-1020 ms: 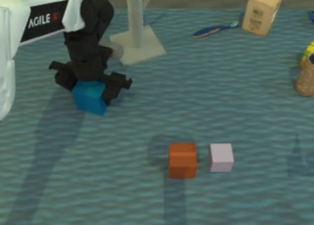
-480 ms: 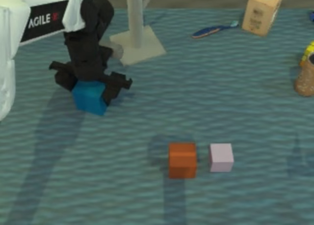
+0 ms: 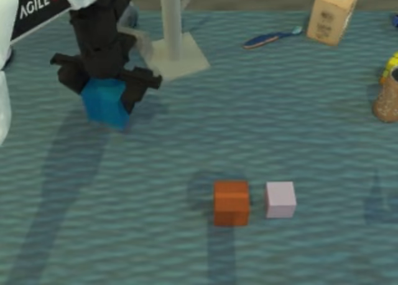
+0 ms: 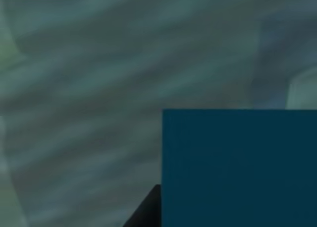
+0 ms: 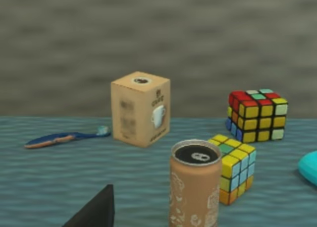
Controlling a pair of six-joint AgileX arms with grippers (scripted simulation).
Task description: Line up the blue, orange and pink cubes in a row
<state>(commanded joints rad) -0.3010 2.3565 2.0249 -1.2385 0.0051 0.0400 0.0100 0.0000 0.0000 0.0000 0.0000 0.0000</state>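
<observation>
My left gripper [image 3: 103, 86] is shut on the teal-blue cube [image 3: 104, 103] and holds it off the cloth at the table's back left. In the left wrist view the blue cube [image 4: 237, 167] fills the lower right, with one dark finger [image 4: 148, 212] against its side. The orange cube [image 3: 231, 202] and the smaller pink cube [image 3: 280, 200] sit side by side on the cloth in the front middle, a narrow gap between them. My right arm is out of the top view. Only one dark finger [image 5: 96, 212] of the right gripper shows, with nothing against it.
A white stand base [image 3: 174, 55] sits just right of the left arm. A toothbrush [image 3: 272, 38] and a tan carton [image 3: 333, 14] lie at the back right. A brown can [image 3: 387, 101] and two puzzle cubes [image 5: 257, 115] [image 5: 233, 167] stand at the right edge.
The left gripper has risen with the blue cube in it and shifted slightly left and back. The orange and pink cubes have not moved.
</observation>
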